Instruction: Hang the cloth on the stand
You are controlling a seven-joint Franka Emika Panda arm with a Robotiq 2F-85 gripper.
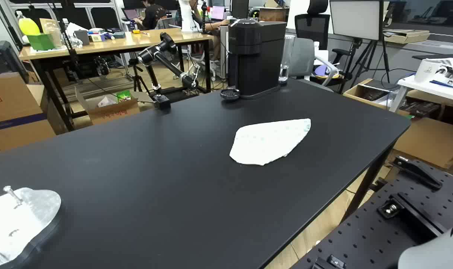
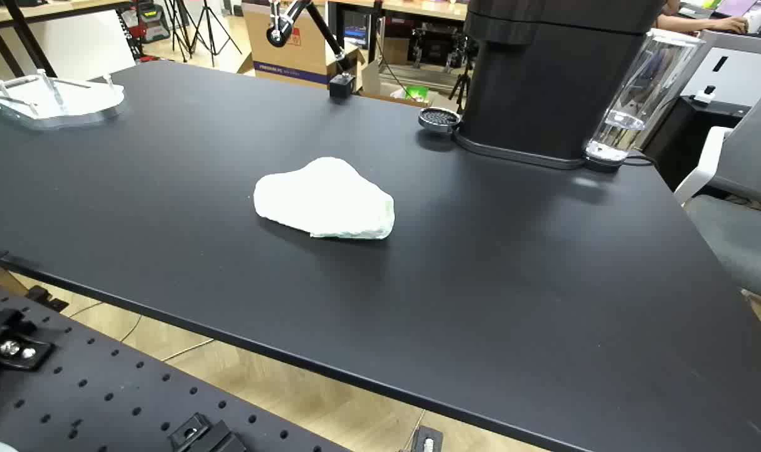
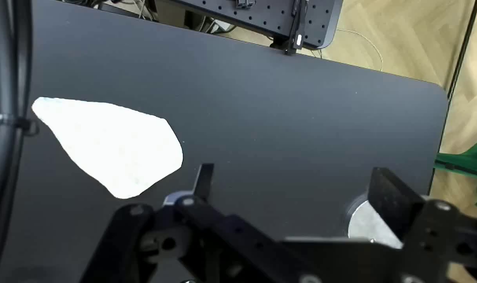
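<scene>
A white cloth (image 1: 269, 142) lies bunched on the black table. It shows in both exterior views (image 2: 327, 202) and at the left in the wrist view (image 3: 112, 146). A pale board with upright metal pegs (image 1: 37, 209), which looks like the stand, rests on the table and is cut off by the frame edge. It also shows at the far left in an exterior view (image 2: 82, 103); in the wrist view (image 3: 368, 224) my right-hand finger hides most of it. My gripper (image 3: 294, 175) is open and empty above the table, with the cloth beyond its left-hand finger. Both exterior views leave it out.
A black coffee machine (image 1: 258, 59) with a clear water tank (image 2: 625, 119) stands at the table's far edge. A small round drip tray (image 2: 440, 119) sticks out from it. A black jointed clamp arm (image 1: 162, 101) is fixed to the table edge. A perforated base plate (image 2: 135, 402) adjoins the near edge.
</scene>
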